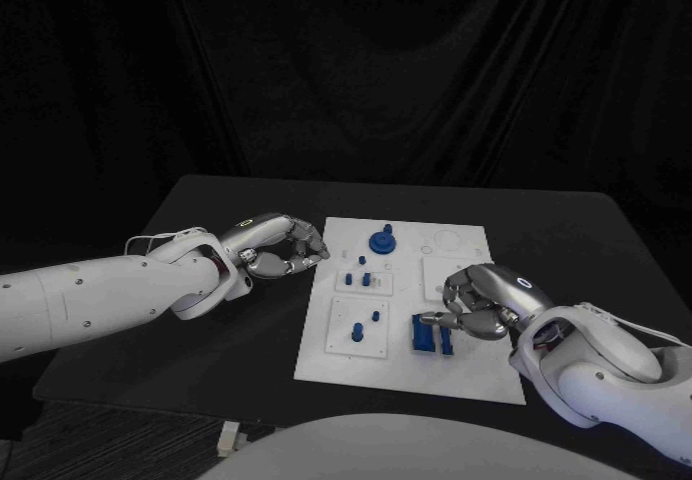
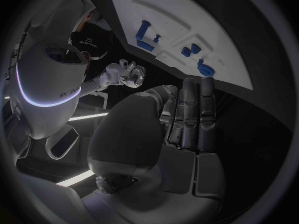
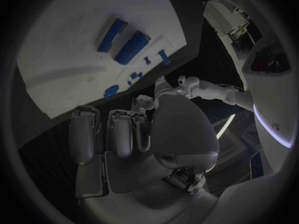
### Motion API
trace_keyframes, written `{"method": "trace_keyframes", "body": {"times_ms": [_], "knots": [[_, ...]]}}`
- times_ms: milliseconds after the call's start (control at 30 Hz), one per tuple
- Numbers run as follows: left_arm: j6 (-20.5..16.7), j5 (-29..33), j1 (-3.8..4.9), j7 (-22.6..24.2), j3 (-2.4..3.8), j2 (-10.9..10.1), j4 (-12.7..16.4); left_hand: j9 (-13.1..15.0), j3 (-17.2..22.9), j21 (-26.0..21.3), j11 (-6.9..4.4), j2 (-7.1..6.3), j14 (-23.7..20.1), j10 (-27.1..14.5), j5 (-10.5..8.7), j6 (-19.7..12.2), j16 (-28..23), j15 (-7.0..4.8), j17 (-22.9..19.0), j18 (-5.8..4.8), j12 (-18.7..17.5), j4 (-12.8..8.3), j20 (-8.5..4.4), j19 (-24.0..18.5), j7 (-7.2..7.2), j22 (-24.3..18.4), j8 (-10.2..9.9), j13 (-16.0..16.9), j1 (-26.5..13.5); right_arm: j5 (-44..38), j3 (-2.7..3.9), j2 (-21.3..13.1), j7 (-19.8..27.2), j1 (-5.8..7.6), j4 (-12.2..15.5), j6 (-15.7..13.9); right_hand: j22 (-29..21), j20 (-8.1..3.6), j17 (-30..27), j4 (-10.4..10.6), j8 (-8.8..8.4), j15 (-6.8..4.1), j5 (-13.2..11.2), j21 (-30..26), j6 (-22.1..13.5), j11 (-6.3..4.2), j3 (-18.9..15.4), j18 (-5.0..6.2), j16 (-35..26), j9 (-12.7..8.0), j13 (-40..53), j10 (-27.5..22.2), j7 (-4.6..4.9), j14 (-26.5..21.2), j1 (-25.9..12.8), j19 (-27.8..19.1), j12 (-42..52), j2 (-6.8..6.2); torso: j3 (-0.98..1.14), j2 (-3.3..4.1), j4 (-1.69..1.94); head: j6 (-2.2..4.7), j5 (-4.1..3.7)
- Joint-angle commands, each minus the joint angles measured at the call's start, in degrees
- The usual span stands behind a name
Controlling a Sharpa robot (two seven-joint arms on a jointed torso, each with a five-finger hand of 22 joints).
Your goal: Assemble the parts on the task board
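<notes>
Hovering at the board's edges, both hands carry nothing. The left hand (image 1: 278, 247) sits at about nine o'clock of the task board (image 1: 469, 375), just off its left edge, with fingers curled in toward the palm on nothing; in its own wrist view the fingers (image 2: 190, 109) lie side by side, closed up. The right hand (image 1: 483, 297) hangs over the board's right part at about four o'clock, fingers bent in and bunched, just beside the two blue blocks (image 1: 430, 334) that lie side by side near the board's lower middle; whether a fingertip touches them I cannot tell.

The round blue knob (image 1: 382, 241) stands at twelve o'clock, small blue pegs (image 1: 364, 272) sit near the centre, and another pair of pegs (image 1: 366, 322) stands at seven o'clock.

The step in hand looks like moving away from the blocks with the right hand. To do that well, the fingers should keep clear of both blocks so neither is nudged. The left hand could steady the board's edge.

No readable writing shows on the board or parts.
</notes>
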Motion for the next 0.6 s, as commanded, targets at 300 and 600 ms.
{"method": "trace_keyframes", "body": {"times_ms": [300, 600], "knots": [[-2.5, 22.7, 2.92, 11.4, 0.12, -1.6, 4.6, -0.4, -9.5, -13.9, 2.11, -0.17, -26.6, -6.3, 2.02, -1.7, -18.4, 6.33, -10.1, -2.27, -1.4, 8.7, 2.61, -20.9, 0.67, -2.8, -0.7, -1.5, -12.2, 35.1, 0.09, -2.8, 29.9, 9.31, -1.0, -13.5, -21.7, 10.73, -55.4, -0.1, -35.27, 15.02, 0.2, -68.1, -13.5, 14.33, -10.5, 5.27, -61.3, -32.1, -36.2, -35.0, 11.5, -30.9, -5.9, -34.0, -64.7, 6.85, -0.19, -0.42, -0.02, -0.01, -0.04], [8.3, 37.2, 3.63, 14.3, 0.1, 0.7, 2.9, -4.5, -23.6, -25.9, -7.92, 4.15, -57.9, -35.5, -2.96, -31.5, -51.9, 2.33, -32.8, -4.96, -20.8, 8.6, 6.97, -58.5, -6.03, -59.0, -3.3, -4.5, -19.1, 53.0, 0.07, -2.7, 41.1, 10.47, -4.5, -5.6, -58.5, 17.65, -71.5, 0.0, -45.8, 18.2, -0.2, -80.9, -22.2, 16.57, -9.7, 2.25, -82.7, -45.9, -53.3, -57.1, 5.88, -69.5, -14.7, -73.9, -81.3, 7.52, -0.3, -1.23, -0.12, -0.01, -0.08]]}}
